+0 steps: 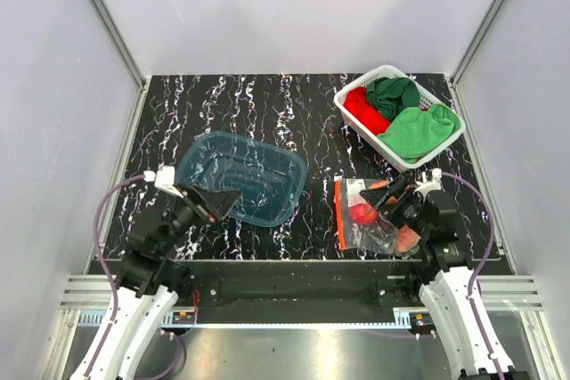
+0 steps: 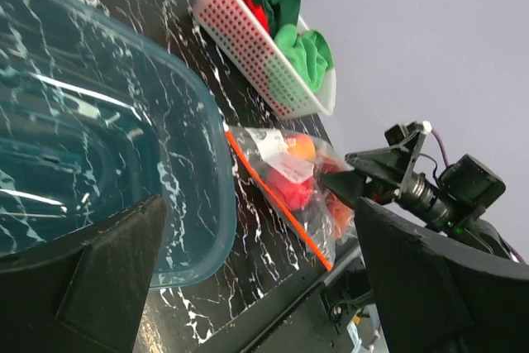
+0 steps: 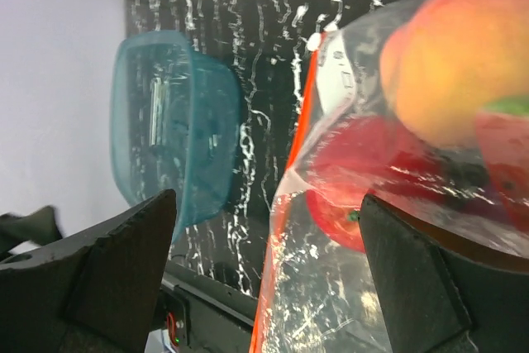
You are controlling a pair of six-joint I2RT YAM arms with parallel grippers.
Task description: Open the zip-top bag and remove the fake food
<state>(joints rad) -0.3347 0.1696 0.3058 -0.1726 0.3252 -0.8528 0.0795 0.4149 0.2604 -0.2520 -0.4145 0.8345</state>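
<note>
The zip-top bag [image 1: 363,220] lies flat on the table at the near right, its orange-red zip strip [image 1: 339,216] along its left edge. Inside it are a glossy red fruit [image 1: 362,214] and an orange-peach fruit [image 1: 407,238]. My right gripper [image 1: 393,195] is open and just over the bag's right part. In the right wrist view the bag [image 3: 347,287] fills the right side of the picture, with the red fruit [image 3: 355,204] and peach fruit [image 3: 446,64] close up. My left gripper [image 1: 216,203] is open and empty over the tub's near left rim.
A translucent blue tub [image 1: 242,175] stands left of the bag. A white basket [image 1: 385,147] with red and green cloths stands at the back right. The table's front edge [image 1: 303,262] runs just below the bag. Grey walls enclose the table.
</note>
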